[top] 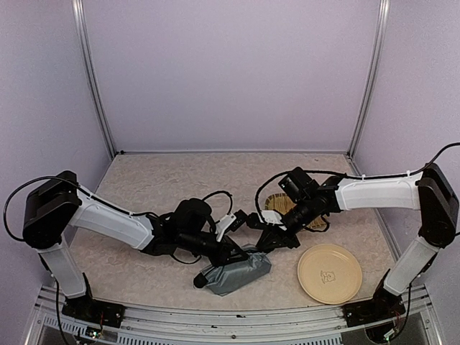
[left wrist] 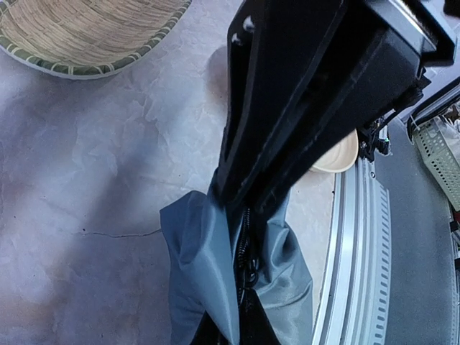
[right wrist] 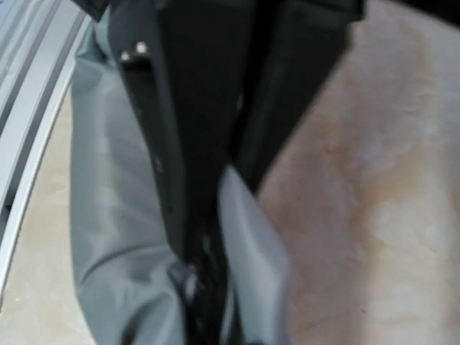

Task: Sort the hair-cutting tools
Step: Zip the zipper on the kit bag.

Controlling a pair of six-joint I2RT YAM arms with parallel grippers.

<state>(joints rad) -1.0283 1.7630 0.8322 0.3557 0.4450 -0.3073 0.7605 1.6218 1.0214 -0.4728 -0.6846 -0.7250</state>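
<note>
Two grips on the grey-blue pouch (top: pixel 244 274), which lies at the desk's (top: pixel 158 187) near edge.
My left pincer (left wrist: pixel 241 205) and right pincer (right wrist: pixel 215 215) are both clamped on its fabric by the zip; a black end (top: pixel 198 282) pokes out of the pouch, hair-cutting tools otherwise hidden.

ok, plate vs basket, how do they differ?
The plate is smooth, cream; the basket is woven straw with a dark rim. The plate lies fully in view near the front edge; the basket sits farther back, partly hidden by the right arm. Both lie flat on the table.
</note>
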